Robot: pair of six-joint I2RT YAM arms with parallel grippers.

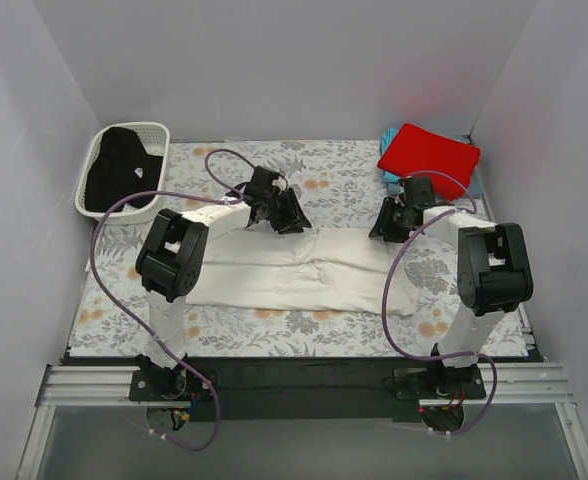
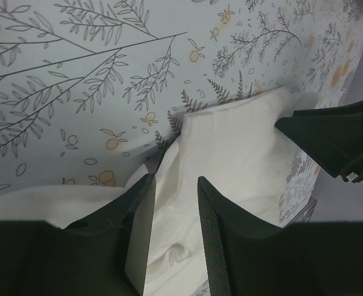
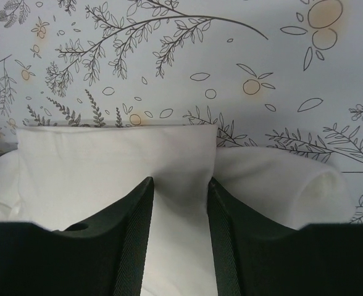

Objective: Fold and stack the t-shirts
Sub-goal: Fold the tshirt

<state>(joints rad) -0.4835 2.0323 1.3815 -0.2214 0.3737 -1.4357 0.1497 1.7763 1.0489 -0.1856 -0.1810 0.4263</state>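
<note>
White t-shirt (image 1: 304, 272) lies as a long folded band across the middle of the floral worktop (image 1: 324, 165), with one arm near the middle of its far edge and the other toward the right end. The left gripper (image 1: 279, 212) sits near the middle of the band's far edge. In the left wrist view its fingers (image 2: 209, 234) are part open over the white cloth, with nothing pinched between them. The right gripper (image 1: 394, 220) is at the far right part, and the right wrist view shows its fingers (image 3: 135, 234) likewise part open over the same cloth.

At the far right corner a folded red t-shirt (image 1: 429, 155) rests on a teal t-shirt (image 1: 388, 134), whose edge shows along its left side. A black t-shirt (image 1: 124, 170) lies bunched inside the white basket (image 1: 134, 128) at the far left corner.
</note>
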